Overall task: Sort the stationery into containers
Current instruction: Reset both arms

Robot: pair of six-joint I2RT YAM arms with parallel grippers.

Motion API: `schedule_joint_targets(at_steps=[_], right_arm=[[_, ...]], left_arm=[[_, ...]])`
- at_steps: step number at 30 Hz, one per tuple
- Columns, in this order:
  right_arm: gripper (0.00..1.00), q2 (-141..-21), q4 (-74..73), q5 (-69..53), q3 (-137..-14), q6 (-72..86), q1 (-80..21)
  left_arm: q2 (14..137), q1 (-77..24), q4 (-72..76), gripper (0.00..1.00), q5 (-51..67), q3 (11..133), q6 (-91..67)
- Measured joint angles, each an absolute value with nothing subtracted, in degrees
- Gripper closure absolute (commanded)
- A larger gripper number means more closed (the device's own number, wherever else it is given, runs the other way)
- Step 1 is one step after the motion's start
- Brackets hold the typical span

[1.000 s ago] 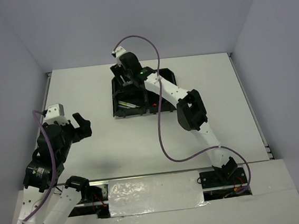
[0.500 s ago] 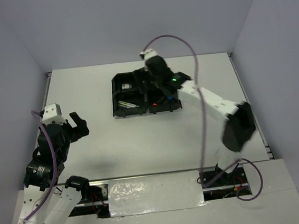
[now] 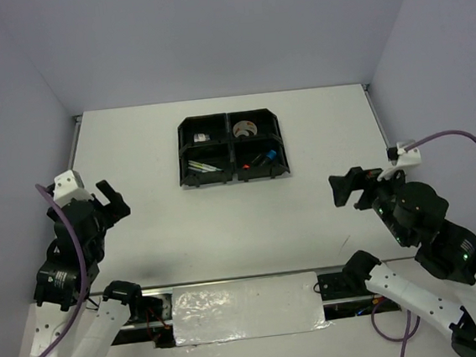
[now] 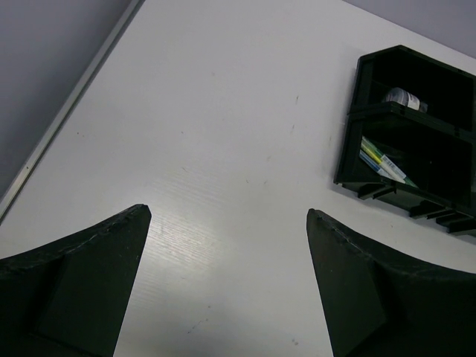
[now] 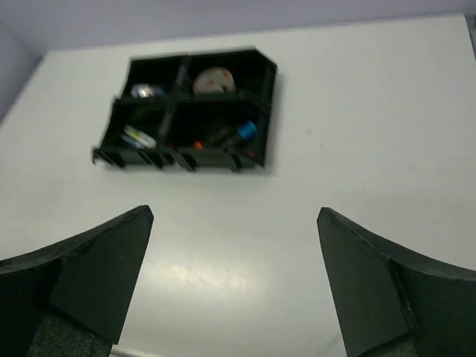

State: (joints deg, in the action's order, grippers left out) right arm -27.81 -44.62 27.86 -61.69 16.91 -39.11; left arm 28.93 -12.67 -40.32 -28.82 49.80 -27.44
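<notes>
The black four-compartment tray [image 3: 231, 145] sits at the table's far middle. Its far-left cell holds a silvery roll [image 3: 203, 137] and its far-right cell a tape roll [image 3: 245, 129]. Thin pens and a yellow-green stick [image 3: 203, 166] lie in the near-left cell, highlighters [image 3: 260, 158] in the near-right one. My left gripper [image 3: 112, 199] hovers open at the left, well away from the tray. My right gripper [image 3: 350, 189] is open at the right, nothing between its fingers. The right wrist view shows the tray [image 5: 178, 158] ahead, with a blue-capped highlighter [image 5: 242, 132].
White tabletop stretches between the two grippers and the tray. The table's left edge rail [image 4: 67, 119] runs diagonally in the left wrist view. Grey walls enclose the back and both sides.
My right arm has pulled back from over the tray to the near right side, and its jaws have widened. My left arm has drifted slightly left.
</notes>
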Motion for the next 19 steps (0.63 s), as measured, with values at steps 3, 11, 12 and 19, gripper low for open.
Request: schedule_joint_targets(at_steps=[3,11,12,19], right_arm=[[0.00,-23.6,-51.8,28.7,-61.1,18.4,-39.1],[0.00,-19.4,-56.9,29.5,-61.3,19.3,-39.1],[0.00,-19.5,-57.1,29.5,-61.3,19.3,-39.1],[0.00,-20.2,-57.9,29.8,-61.3,19.9,-39.1]], left_arm=[[28.0,-12.6,-40.4,0.01,-29.8,50.0,-27.4],[25.9,-12.6,-40.3,0.01,-29.9,50.0,-27.4],[25.9,-12.6,-40.3,0.01,-29.7,50.0,-27.4],[26.0,-12.6,-40.3,0.01,-29.3,50.0,-27.4]])
